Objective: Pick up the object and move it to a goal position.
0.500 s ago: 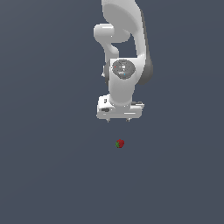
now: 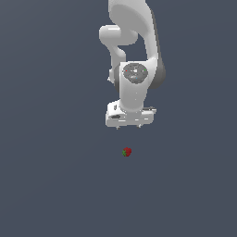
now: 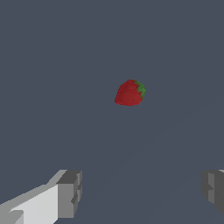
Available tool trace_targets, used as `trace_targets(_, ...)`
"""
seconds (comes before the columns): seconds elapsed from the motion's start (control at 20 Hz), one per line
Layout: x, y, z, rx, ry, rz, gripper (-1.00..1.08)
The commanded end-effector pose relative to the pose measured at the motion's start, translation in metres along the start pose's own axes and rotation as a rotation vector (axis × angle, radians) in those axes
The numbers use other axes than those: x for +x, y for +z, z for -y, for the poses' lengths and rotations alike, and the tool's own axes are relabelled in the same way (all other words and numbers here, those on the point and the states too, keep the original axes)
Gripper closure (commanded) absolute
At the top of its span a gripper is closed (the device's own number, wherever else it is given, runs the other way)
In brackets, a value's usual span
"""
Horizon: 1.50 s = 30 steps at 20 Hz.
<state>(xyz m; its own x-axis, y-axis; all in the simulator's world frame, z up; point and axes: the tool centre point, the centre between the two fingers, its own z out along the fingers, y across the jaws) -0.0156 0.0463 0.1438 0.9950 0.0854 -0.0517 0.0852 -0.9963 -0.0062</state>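
All I have around the arm is a flat, dark grey-blue table (image 2: 51,185) with no edges or markings in sight, so depth is hard for me to read. In the exterior view the strawberry (image 2: 127,152) lies on it just below the tool (image 2: 129,127), clearly apart from it and roughly in line with it. The tool is released: in the wrist view I see its two grey fingertips (image 3: 70,192) spread wide with nothing between them, and the berry lies on its side ahead of them, green cap turned away from the red body. My worry is the berry's small size against those fingers; I judge that a slightly off-centre descent could nudge it and roll it away, or close on air. The exterior view gives me the height gap; only the wrist view shows the finger spread and the berry's orientation.
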Motion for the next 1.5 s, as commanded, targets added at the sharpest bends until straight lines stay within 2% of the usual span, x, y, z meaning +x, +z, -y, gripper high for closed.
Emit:
trace_targets(0.0, 0.001, 0.0, 0.006, 0.003, -0.018, -0.001, -0.92)
trace_targets(0.4, 0.001, 0.0, 0.006, 0.003, -0.024, -0.001, -0.92)
trace_targets(0.75, 0.005, 0.003, 0.005, 0.0, -0.087, -0.002, -0.92)
trace_targets(1.1, 0.011, 0.009, 0.004, -0.006, -0.215, -0.004, -0.92)
trace_targets(1.45, 0.022, 0.018, 0.002, -0.013, -0.402, -0.006, -0.92)
